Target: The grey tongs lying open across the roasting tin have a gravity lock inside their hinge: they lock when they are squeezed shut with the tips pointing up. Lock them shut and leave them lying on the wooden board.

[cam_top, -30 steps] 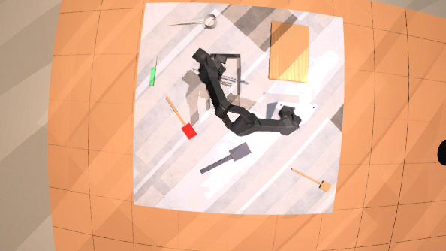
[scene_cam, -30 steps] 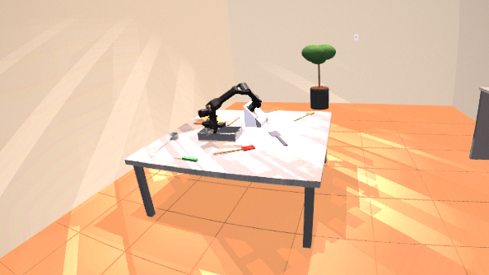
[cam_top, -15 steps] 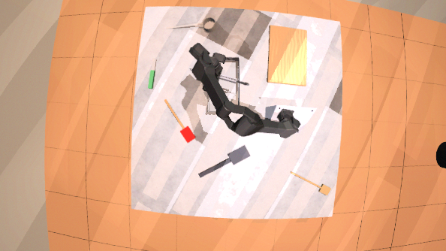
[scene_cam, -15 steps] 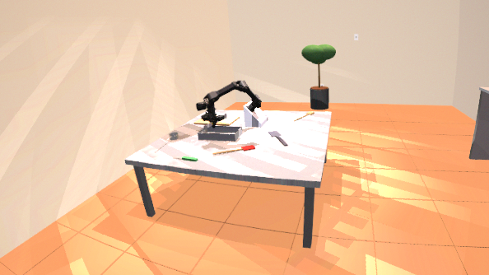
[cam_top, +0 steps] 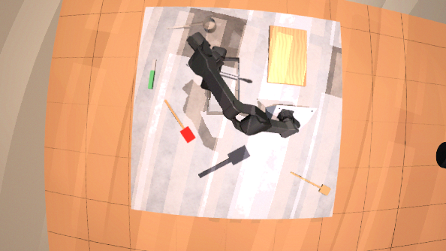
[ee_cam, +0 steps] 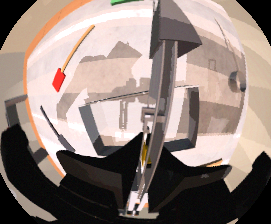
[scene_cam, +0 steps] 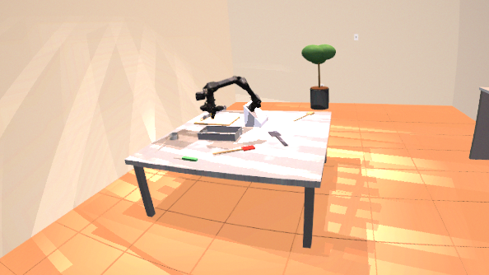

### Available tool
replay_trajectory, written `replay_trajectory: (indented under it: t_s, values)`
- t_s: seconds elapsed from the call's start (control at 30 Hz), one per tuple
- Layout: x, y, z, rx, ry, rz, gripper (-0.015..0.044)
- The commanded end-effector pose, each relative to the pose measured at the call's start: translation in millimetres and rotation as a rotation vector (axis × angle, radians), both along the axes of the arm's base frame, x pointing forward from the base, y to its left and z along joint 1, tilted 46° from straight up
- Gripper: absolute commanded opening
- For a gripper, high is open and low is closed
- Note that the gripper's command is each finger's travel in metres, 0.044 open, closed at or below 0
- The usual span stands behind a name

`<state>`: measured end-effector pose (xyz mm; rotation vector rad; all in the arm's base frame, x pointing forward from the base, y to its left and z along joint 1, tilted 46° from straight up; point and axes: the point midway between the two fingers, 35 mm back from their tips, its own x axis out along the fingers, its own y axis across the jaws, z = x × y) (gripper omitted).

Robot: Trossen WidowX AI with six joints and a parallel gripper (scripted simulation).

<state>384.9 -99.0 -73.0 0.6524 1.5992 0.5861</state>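
Observation:
The grey tongs point(cam_top: 246, 80) point(ee_cam: 158, 100) are held above the roasting tin point(cam_top: 238, 98) point(scene_cam: 220, 135) point(ee_cam: 89, 125). Their two long arms lie close together in the wrist view, with a wide dark end at the top of that view. My gripper point(ee_cam: 144, 135) is shut on the tongs; the arm hides it in the top view. In the exterior view the gripper point(scene_cam: 212, 115) is above the tin. Whether the lock has caught cannot be seen, and the tilt of the tongs is unclear. The wooden board point(cam_top: 287, 55) point(scene_cam: 228, 120) lies flat on the table with nothing on it.
A ladle point(cam_top: 209, 25) point(ee_cam: 236, 81) lies at the back left. A green-handled tool point(cam_top: 151, 80) point(scene_cam: 189, 159) and a red-headed tool point(cam_top: 188, 134) point(scene_cam: 249, 148) lie left of the arm. A dark turner point(cam_top: 239, 155) point(scene_cam: 275, 133) and a small wooden tool point(cam_top: 324, 189) lie in front.

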Motion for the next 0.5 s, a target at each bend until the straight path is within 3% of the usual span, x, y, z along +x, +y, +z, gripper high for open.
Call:
replay_trajectory:
  t_s: [0.0, 0.47]
  values:
    - [-1, -3, -1, -0.001, -0.009, 0.007, -0.015]
    - [-37, -62, -40, -0.001, -0.216, 0.205, -0.015]
